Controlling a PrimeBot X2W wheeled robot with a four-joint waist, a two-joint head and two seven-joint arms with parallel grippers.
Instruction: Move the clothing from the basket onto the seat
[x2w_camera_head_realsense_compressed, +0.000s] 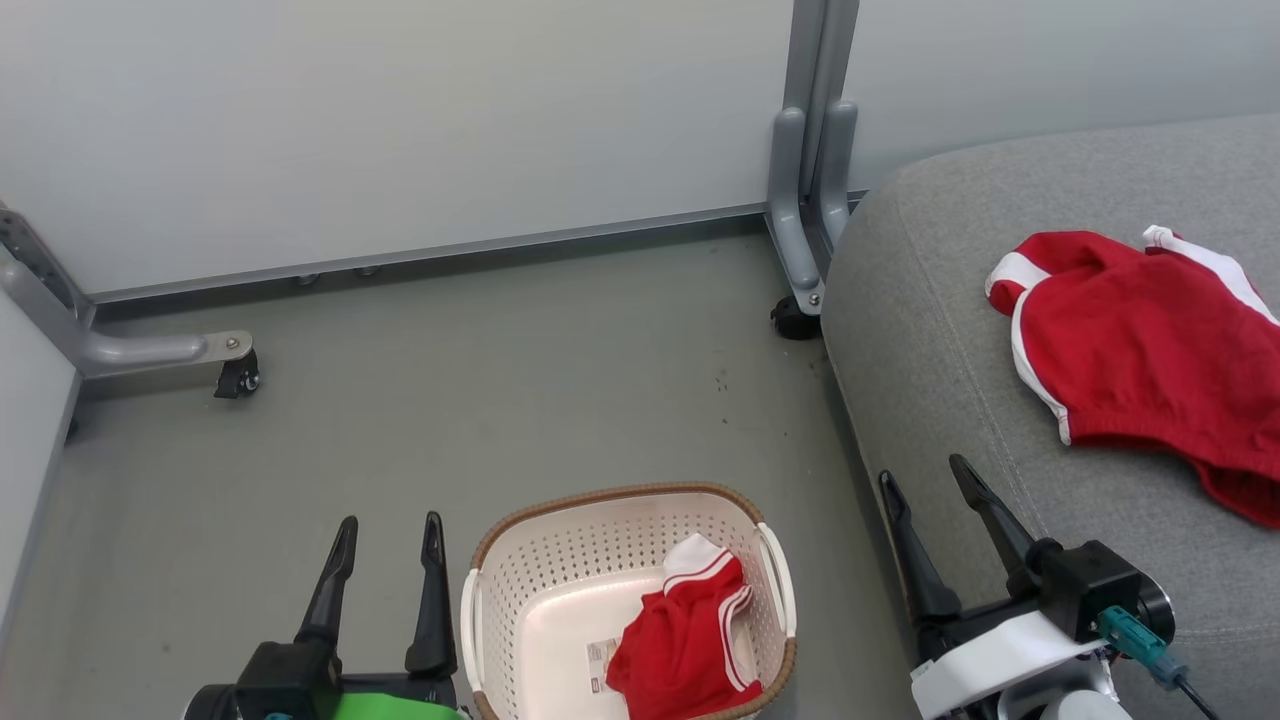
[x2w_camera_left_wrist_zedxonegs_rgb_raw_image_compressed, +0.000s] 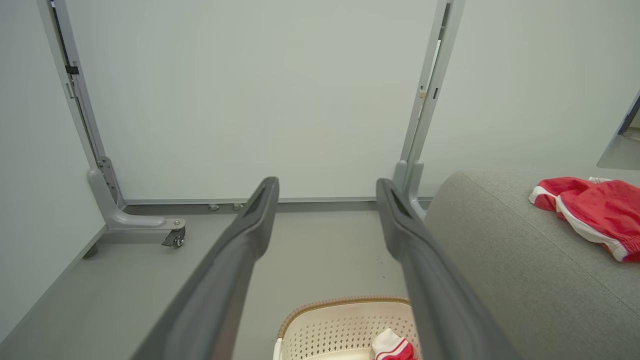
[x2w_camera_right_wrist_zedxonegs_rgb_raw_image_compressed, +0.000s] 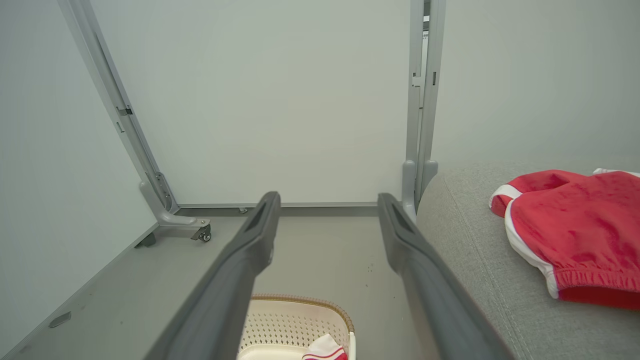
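1. Partition foot with caster (x2w_camera_head_realsense_compressed: 236, 375), 9 o'clock in the head view, standing on the grey floor (x2w_camera_head_realsense_compressed: 450, 420).
2. Left gripper (x2w_camera_head_realsense_compressed: 390, 520), 7 o'clock: fingers spread wide, nothing between them, just left of the basket.
3. Basket (x2w_camera_head_realsense_compressed: 600, 495), 6 o'clock, on the floor. It holds the first red garment (x2w_camera_head_realsense_compressed: 685, 645), white-banded and bunched against the right wall, beside a paper label (x2w_camera_head_realsense_compressed: 601, 665).
4. Right gripper (x2w_camera_head_realsense_compressed: 921, 471), 5 o'clock: fingers apart, empty, at the seat's left edge.
5. Seat (x2w_camera_head_realsense_compressed: 920, 330), 3 o'clock: the second red garment (x2w_camera_head_realsense_compressed: 1150, 350) lies spread on top, well apart from the basket.
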